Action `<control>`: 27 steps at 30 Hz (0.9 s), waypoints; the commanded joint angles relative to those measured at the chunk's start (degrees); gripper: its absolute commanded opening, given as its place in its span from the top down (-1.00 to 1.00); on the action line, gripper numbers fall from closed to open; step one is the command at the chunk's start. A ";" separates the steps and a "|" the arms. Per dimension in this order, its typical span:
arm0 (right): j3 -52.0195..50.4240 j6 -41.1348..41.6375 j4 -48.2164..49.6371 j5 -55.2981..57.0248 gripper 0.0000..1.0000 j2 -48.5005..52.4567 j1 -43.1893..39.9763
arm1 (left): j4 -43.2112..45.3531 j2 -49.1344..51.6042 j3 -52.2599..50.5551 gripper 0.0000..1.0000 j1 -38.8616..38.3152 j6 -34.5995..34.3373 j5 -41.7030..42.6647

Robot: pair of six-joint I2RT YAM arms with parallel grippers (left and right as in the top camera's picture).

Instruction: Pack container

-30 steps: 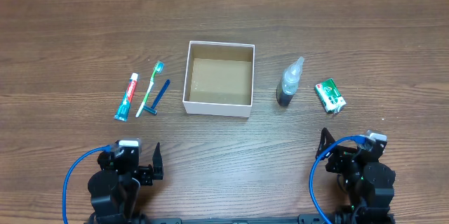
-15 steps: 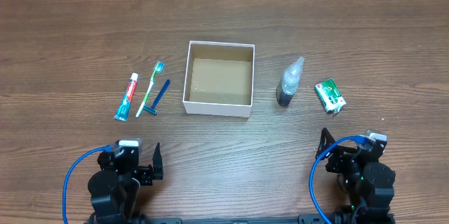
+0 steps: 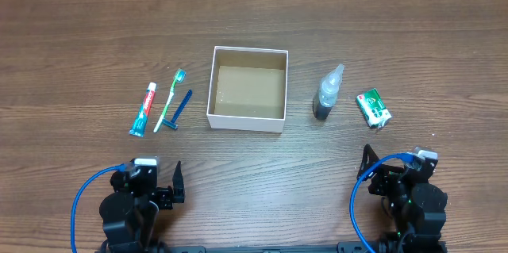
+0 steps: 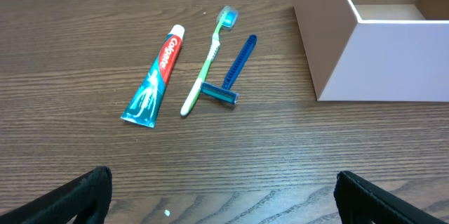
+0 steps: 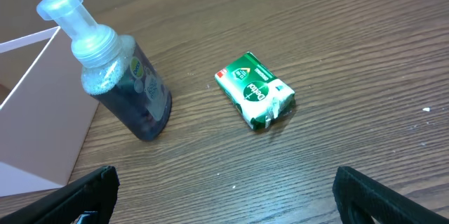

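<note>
The container (image 3: 246, 122) sits around the middle of the tabletop, about midway between the left and right edges and somewhat nearer the far edge than the near one. It is empty, with its tan floor bare. Expect it to be light, so a nudge would likely slide it on the wood, and its thin walls may flex. If you must steady it, pinch one wall over the rim. Its mouth faces straight up. Being square it has no long axis, and its sides run nearly parallel to the table edges.

Both arms wait at the near edge. The left gripper (image 4: 224, 203) and right gripper (image 5: 224, 203) each show fingers spread wide with nothing between them.

Toward the right edge from the container, just beside it, a pump bottle (image 3: 327, 93) stands upright. Toward the left edge lie a toothpaste tube (image 3: 144, 109), a toothbrush (image 3: 170, 98) and a razor (image 3: 180, 109), their long axes running roughly near-to-far. A small green soap box (image 3: 373, 108) lies beyond the bottle, closer to the right edge.
</note>
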 commanded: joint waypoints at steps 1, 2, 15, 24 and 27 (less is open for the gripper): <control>-1.05 0.04 -0.04 -0.26 -1.00 -0.48 -0.20 | 0.04 -0.81 -0.90 -1.00 -0.37 -1.42 0.81; -1.05 0.04 -0.04 -0.26 -1.00 -0.48 -0.20 | 0.04 -0.81 -0.90 -1.00 -0.37 -1.42 0.81; -0.20 7.69 18.14 -21.38 -1.00 -0.46 -0.20 | 0.04 -0.81 -0.90 -1.00 -0.37 -1.42 0.81; 26.21 3.34 8.04 -13.81 -1.00 19.63 -0.20 | 0.04 -0.81 -0.90 -1.00 -0.37 -1.42 0.81; 45.38 -3.56 -6.67 -11.96 -1.00 35.41 -0.17 | 0.04 -0.81 -0.90 -1.00 -0.37 -1.42 0.81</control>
